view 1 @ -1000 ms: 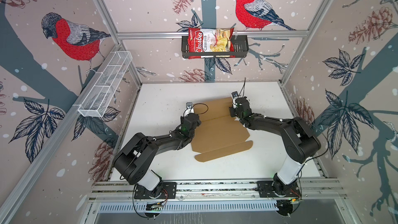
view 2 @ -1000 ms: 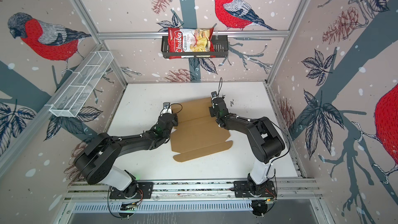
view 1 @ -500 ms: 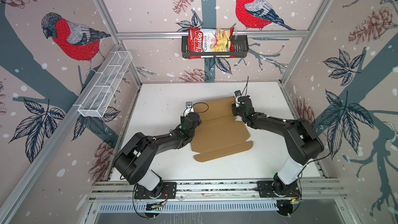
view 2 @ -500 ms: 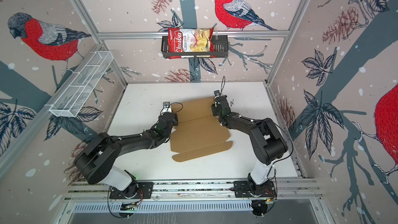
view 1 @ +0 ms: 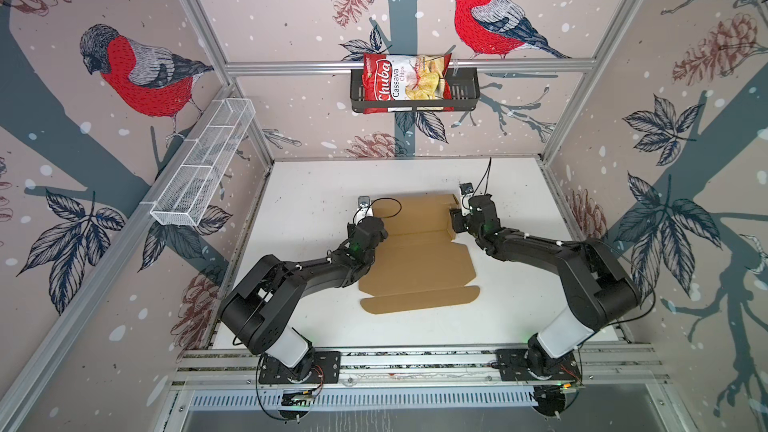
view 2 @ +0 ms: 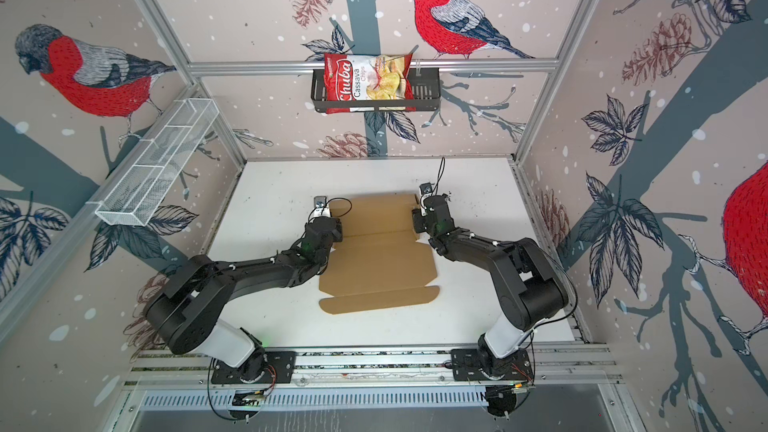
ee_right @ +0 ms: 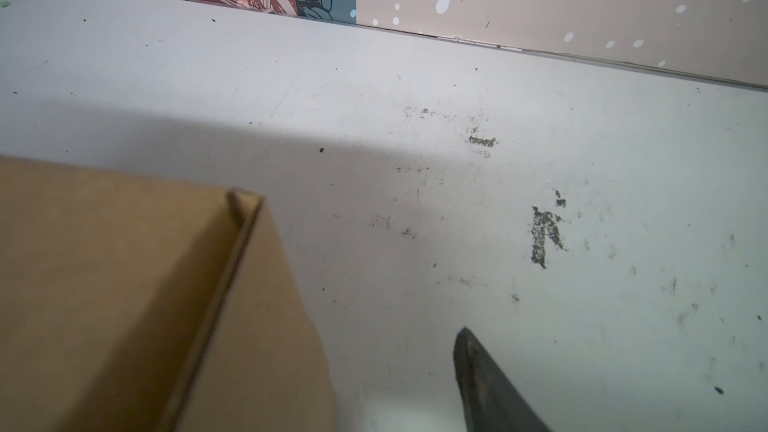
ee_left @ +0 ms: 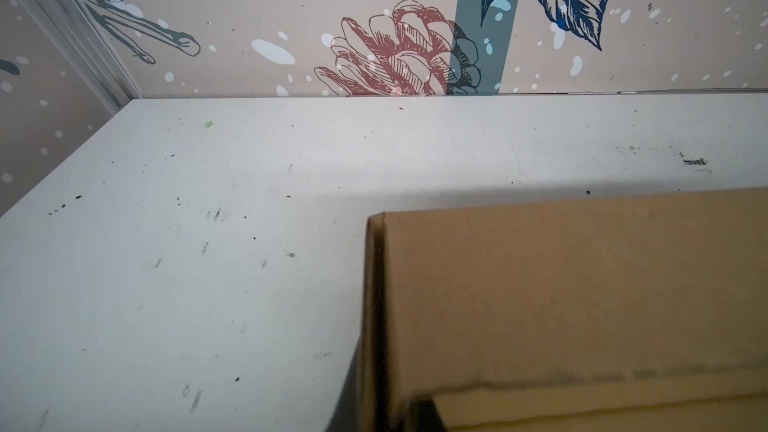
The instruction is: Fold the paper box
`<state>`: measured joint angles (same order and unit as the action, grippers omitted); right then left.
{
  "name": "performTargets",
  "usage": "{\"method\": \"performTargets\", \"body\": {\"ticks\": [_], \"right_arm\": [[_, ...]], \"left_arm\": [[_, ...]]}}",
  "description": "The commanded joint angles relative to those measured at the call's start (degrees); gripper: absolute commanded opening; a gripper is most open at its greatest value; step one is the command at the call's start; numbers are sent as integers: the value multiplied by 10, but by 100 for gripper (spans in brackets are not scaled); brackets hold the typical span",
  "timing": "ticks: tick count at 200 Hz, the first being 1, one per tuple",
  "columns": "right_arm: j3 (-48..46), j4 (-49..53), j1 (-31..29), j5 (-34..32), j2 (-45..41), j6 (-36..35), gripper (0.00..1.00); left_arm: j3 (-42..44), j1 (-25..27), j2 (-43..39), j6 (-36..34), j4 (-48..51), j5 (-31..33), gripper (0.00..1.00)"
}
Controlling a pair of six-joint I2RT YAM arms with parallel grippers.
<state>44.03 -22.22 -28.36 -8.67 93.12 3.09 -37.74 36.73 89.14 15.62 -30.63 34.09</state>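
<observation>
White wire basket (view 1: 195, 176), left wall: nothing visible inside. Left end effector (view 1: 374, 229): closed at the left edge of the paper box (view 1: 415, 259); whether it pinches cardboard cannot be told. Box lies mid-worktop (view 1: 316, 184): likely light, stiff, bending cleanly only along scores; best taken by flap edges. Black basket (view 1: 467, 91), back wall: red chips bag (view 1: 399, 83). Right end effector (view 1: 455, 222): parted, visible finger (ee_right: 486, 388) clear of cardboard.
</observation>
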Motion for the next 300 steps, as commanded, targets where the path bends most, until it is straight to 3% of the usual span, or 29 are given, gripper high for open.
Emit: {"method": "performTargets", "body": {"ticks": [1, 41, 70, 119, 147, 167, 195, 227, 246, 255, 266, 281, 300], "right_arm": [[-6, -30, -8, 71, -11, 14, 61], [-53, -93, 12, 121, -44, 35, 61], [-75, -99, 11, 140, -70, -6, 62], [-70, -67, 2, 84, -70, -5, 60], [-85, -66, -27, -30, -63, 4, 52], [-87, -72, -33, -67, -50, 16, 45], [-60, -66, -43, -92, -26, 20, 24], [-30, -42, -54, -104, -23, 19, 20], [-16, -19, -54, -132, -13, 32, 4], [-14, -15, -54, -142, -6, 32, 2], [-16, -20, -54, -145, -2, 32, 5], [-19, -29, -55, -145, -9, 31, 37], [-9, 5, -53, -125, -35, 33, 58]], "left_arm": [[-1, 0, 4, 0, 49, -25, 0], [3, 0, 1, -3, 49, -21, 0], [3, 0, 0, -6, 50, -19, 0], [-1, 0, 2, -4, 49, -21, 0], [0, 0, 0, -3, 53, -18, 0], [2, 0, 2, 0, 52, -19, 0], [-2, 0, 8, 10, 54, -23, 0], [-22, 0, 12, 37, 84, -15, 0], [-23, 0, 13, 48, 87, -18, 0], [-21, 0, 14, 52, 85, -18, 0], [-20, 0, 15, 54, 87, -18, 0], [-19, 0, 14, 56, 93, -16, 0], [-20, -3, 9, 64, 102, -15, 0]]}}
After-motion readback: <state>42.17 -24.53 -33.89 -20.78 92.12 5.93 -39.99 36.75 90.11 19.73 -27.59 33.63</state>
